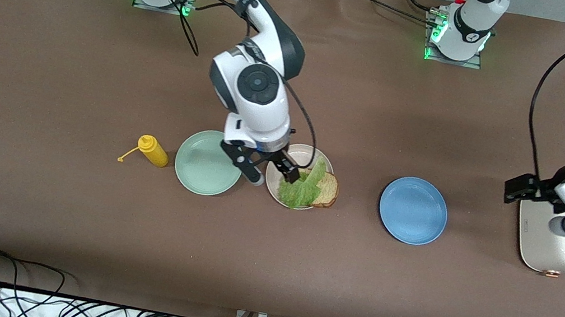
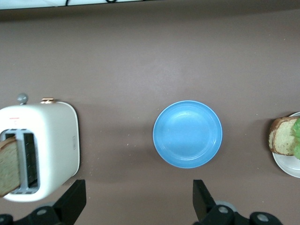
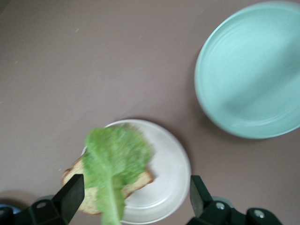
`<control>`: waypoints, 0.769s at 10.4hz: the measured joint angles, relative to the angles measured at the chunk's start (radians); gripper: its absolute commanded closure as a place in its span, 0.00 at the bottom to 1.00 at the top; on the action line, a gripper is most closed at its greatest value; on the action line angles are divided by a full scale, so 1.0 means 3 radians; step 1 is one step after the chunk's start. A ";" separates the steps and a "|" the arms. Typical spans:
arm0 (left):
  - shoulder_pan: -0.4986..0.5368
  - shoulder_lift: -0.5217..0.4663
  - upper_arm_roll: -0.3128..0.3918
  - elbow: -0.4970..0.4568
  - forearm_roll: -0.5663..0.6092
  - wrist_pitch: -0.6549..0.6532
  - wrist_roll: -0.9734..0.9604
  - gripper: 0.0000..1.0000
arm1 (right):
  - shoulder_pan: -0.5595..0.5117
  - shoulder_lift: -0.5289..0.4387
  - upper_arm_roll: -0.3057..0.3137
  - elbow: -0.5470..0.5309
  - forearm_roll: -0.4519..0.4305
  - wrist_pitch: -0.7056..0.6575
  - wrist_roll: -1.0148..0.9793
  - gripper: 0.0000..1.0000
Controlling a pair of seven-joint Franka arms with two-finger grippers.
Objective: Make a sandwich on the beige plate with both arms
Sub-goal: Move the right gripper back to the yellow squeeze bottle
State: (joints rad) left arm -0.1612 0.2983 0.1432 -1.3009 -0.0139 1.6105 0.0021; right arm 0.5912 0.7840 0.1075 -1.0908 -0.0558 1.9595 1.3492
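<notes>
The beige plate (image 1: 305, 155) lies mid-table. On it lies one bread slice (image 1: 329, 189) with a green lettuce leaf (image 1: 304, 188) draped over it. My right gripper (image 1: 267, 171) is open and empty, high over the plate's edge on the mint plate's side. In the right wrist view (image 3: 136, 201) it hangs over the plate (image 3: 166, 187), lettuce (image 3: 115, 157) and bread (image 3: 89, 199). A second bread slice (image 2: 8, 165) stands in the toaster's slot. My left gripper (image 2: 138, 204) is open and empty, held above the toaster (image 1: 552, 246).
A mint green plate (image 1: 205, 163) lies beside the beige plate toward the right arm's end, with a yellow mustard bottle (image 1: 153, 150) lying farther that way. A blue plate (image 1: 413, 210) lies between the beige plate and the white toaster (image 2: 42, 145).
</notes>
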 measured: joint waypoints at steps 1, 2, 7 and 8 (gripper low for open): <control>0.0057 -0.0116 0.0001 0.0001 -0.0029 -0.0092 0.0000 0.00 | -0.0085 -0.0097 -0.0002 0.0002 0.0000 -0.0272 -0.0219 0.00; 0.0115 -0.0240 0.0002 0.0000 -0.0038 -0.0251 0.0002 0.00 | -0.0188 -0.0212 -0.0004 0.0002 0.0001 -0.0517 -0.0429 0.00; 0.0421 -0.0363 -0.0215 -0.0015 -0.0038 -0.0603 0.0216 0.00 | -0.0737 -0.0761 -0.0040 -0.0311 0.0138 -0.1009 -0.1690 0.00; 0.0665 -0.0376 -0.0481 -0.0048 -0.0038 -0.0611 0.0241 0.00 | -0.0798 -0.0850 -0.0069 -0.0441 0.0190 -0.1007 -0.1983 0.00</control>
State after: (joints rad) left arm 0.0384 0.1854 -0.0010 -1.3154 -0.0254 1.4273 0.0745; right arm 0.3517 0.5289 0.0868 -1.2231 0.0013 1.6573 0.7544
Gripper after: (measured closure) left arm 0.000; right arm 0.000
